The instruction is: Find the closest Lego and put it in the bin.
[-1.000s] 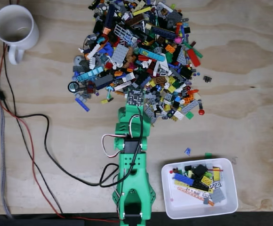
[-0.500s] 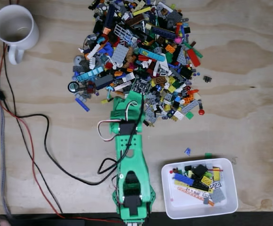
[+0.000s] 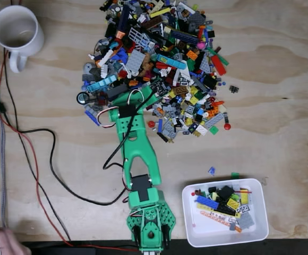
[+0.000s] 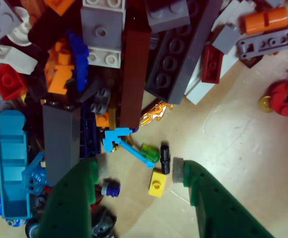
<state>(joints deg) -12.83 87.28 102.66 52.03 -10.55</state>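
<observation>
Now I hover my green two-finger gripper point(image 4: 139, 171), partly open and empty, over the small yellow square Lego plate point(image 4: 157, 183) at the pile's near edge; next I lower and close, then carry it to the white rectangular plastic bin point(image 3: 260, 212)

Hobby bench: plywood top point(image 3: 281, 106), loose wires point(image 3: 42, 154)

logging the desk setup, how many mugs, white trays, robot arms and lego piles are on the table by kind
mug: 1
white tray: 1, already holding some bricks
green robot arm: 1, its claw open over the pile edge
loose brick pile: 1
total: 4
</observation>
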